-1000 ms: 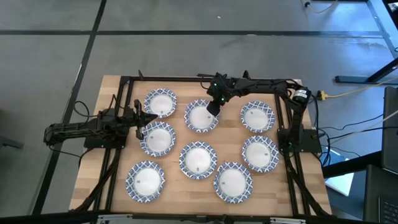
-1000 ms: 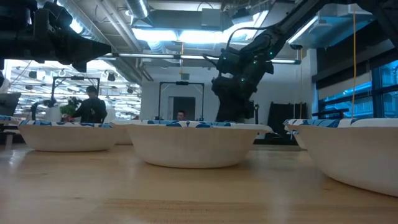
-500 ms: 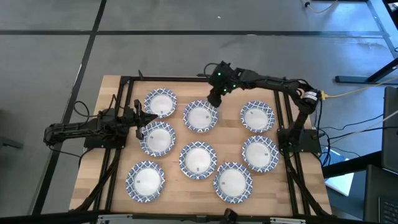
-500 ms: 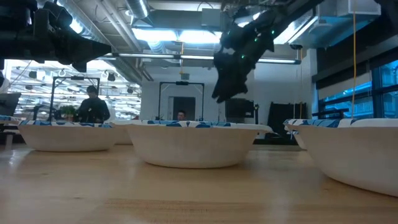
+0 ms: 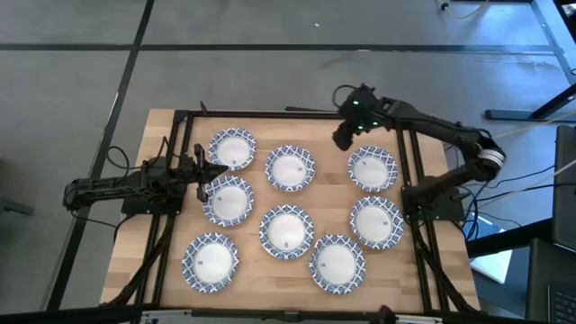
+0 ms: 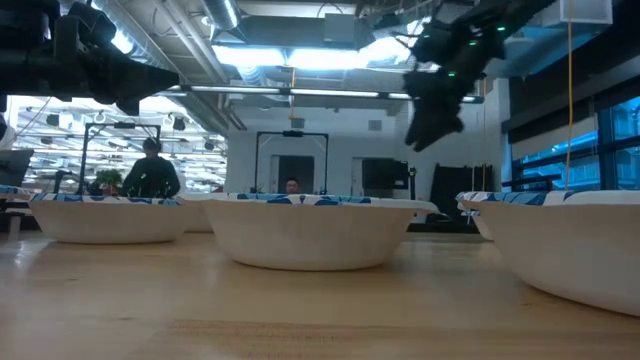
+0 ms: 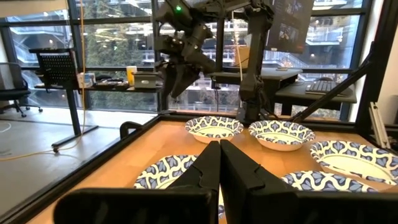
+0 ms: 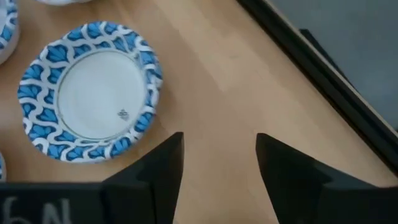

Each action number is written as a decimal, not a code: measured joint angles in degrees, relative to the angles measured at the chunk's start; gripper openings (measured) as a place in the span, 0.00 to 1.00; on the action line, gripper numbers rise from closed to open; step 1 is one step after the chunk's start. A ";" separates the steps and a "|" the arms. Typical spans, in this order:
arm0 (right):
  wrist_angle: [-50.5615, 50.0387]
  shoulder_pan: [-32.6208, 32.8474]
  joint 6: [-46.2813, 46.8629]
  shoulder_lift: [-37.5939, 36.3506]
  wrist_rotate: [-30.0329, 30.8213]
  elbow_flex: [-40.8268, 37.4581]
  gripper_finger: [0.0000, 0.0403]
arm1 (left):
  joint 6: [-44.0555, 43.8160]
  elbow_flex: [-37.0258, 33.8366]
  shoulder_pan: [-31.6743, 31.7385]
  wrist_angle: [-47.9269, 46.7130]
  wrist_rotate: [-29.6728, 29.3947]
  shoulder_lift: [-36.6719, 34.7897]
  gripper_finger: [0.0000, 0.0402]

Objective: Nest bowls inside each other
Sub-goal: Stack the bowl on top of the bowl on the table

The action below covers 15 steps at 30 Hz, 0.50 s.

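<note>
Several small white bowls with blue-and-white patterned rims sit singly on the wooden table, among them the far-middle bowl and the far-right bowl. My right gripper hangs high above the table between these two, near the far edge, well above the bowls in the low view. In its wrist view the right gripper is open over bare wood, with one bowl beside it. My left gripper is shut and waits near the left edge, next to a bowl; its wrist view shows the shut left gripper.
A black frame rail runs round the tabletop, and the arm bases stand at the left and right edges. Bare wood lies under my right gripper, next to the far rail. People and furniture show in the room beyond the table.
My right gripper has risen from low at the far-middle bowl's rim and swung toward the table's right and far edge, ending high between the far-middle and far-right bowls. The bowls have stayed where they were.
</note>
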 joint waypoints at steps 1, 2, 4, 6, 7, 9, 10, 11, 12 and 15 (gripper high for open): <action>0.43 -0.53 0.61 -1.78 0.03 -1.68 0.50 | 0.34 -0.01 -0.01 0.02 0.00 0.00 0.00; 0.45 -1.04 1.56 -3.50 0.05 -3.32 0.50 | 0.48 -0.01 0.00 0.01 0.00 0.01 0.00; 0.34 -1.79 3.31 -6.71 1.12 -6.49 0.50 | 0.50 -0.02 0.00 0.02 0.00 0.02 0.00; -0.60 -2.18 6.25 -9.67 5.12 -9.36 0.50 | 0.52 0.00 -0.02 0.02 0.00 0.02 0.00; -1.29 -2.35 7.81 -11.00 7.41 -10.68 0.50 | 0.52 0.00 -0.02 0.00 0.00 0.02 0.00; -3.40 -2.58 10.05 -13.19 11.30 -12.97 0.50 | 0.52 0.00 0.00 0.02 0.00 0.02 0.00; -4.10 -2.71 10.96 -14.14 12.65 -14.03 0.50 | 0.52 0.00 -0.01 0.02 0.00 0.00 0.00; -4.79 -2.73 12.13 -15.06 13.98 -15.20 0.50 | 0.52 -0.02 0.00 0.02 0.00 0.00 0.00; -5.14 -2.70 12.99 -15.80 14.78 -16.16 0.50 | 0.52 0.00 -0.02 0.01 0.00 0.00 0.00; -5.74 -2.90 15.68 -17.48 15.78 -19.15 0.50 | 0.52 -0.01 0.00 0.02 0.00 0.00 0.00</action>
